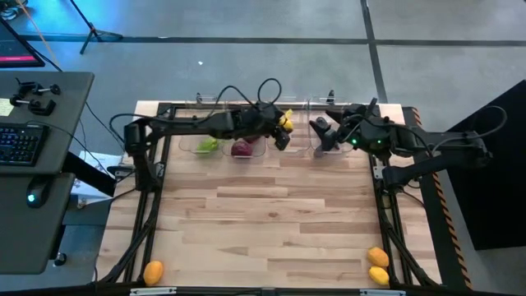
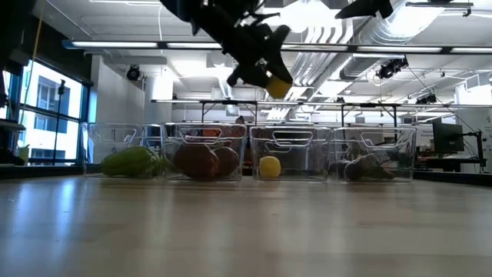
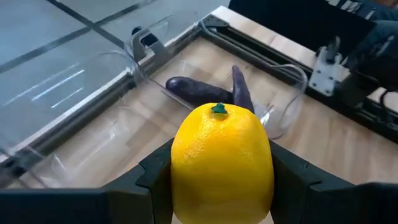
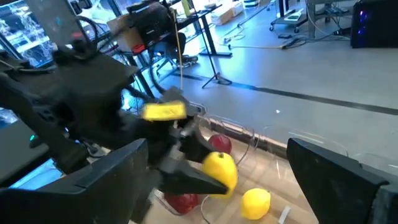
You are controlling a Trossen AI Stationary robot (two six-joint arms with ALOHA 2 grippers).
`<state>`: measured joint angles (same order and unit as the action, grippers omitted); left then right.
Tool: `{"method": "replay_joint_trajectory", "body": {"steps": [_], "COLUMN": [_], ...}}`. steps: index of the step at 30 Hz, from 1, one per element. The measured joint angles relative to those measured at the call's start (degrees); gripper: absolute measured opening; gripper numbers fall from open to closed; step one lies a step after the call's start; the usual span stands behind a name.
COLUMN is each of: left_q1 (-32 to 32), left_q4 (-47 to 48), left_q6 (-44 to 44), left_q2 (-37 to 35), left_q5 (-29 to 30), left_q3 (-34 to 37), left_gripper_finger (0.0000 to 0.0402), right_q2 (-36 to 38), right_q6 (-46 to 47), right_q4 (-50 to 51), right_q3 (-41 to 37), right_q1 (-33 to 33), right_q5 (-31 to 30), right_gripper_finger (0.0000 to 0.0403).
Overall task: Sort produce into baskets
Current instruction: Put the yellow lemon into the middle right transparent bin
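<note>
The left end effector [image 1: 283, 131] pinches a yellow lemon [image 3: 222, 163] above the far baskets; next it should release over the bin holding another lemon [image 2: 270, 166]. The right end effector [image 4: 217, 180] waits spread.

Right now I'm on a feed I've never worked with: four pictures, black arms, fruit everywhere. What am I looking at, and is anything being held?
These are two black robot arms at a wooden table, filmed four ways: from overhead, from table height, and from a camera on each wrist.

Along the far edge stand four clear bins. From table height they hold, in turn, a green pepper, dark red fruit, a lemon and eggplants.

The left gripper hangs above the bins with its jaws on a second yellow lemon, seen close in its own wrist picture.

The right gripper waits beside it, jaws open and empty.

Three orange fruits lie unsorted at the near corners: one on the left, two on the right.
</note>
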<state>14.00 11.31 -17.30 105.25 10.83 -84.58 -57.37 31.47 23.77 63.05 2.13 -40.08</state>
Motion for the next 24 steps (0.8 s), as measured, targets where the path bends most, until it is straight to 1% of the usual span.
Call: {"method": "replay_joint_trajectory", "body": {"steps": [6,8,12,16,19,24], "left_q1": [0.28,0.26,0.24,0.82,1.53,2.8], "left_q4": [-1.83,-1.58,-3.01,-3.77,-2.52,-0.61], "left_q6": [-4.38,-3.92,0.01,-0.63,-1.48,-1.5], "left_q2": [2.87,3.1,3.01,3.01,3.01,3.01], "left_q5": [-0.94,-1.5,-1.67,-1.74,-1.74,-1.72], "left_q3": [-0.21,-0.21,-0.21,-0.21,-0.23,-0.21], "left_gripper_finger": [0.0173,0.0173,0.0173,0.0178,0.0198,0.0255], "right_q2": [-1.23,-1.52,-1.96,-1.96,-1.98,-1.98], "right_q6": [2.01,2.9,3.16,3.16,3.16,3.19], "right_q4": [2.05,2.79,4.07,4.3,4.33,4.33], "right_q3": [-0.11,-0.11,-0.11,-0.11,-0.11,-0.11], "right_q1": [0.15,0.16,0.15,0.15,0.15,0.15], "right_q5": [0.52,1.14,1.12,1.1,1.14,1.18], "right_gripper_finger": [0.0374,0.0374,0.0374,0.0374,0.0374,0.0374]}}
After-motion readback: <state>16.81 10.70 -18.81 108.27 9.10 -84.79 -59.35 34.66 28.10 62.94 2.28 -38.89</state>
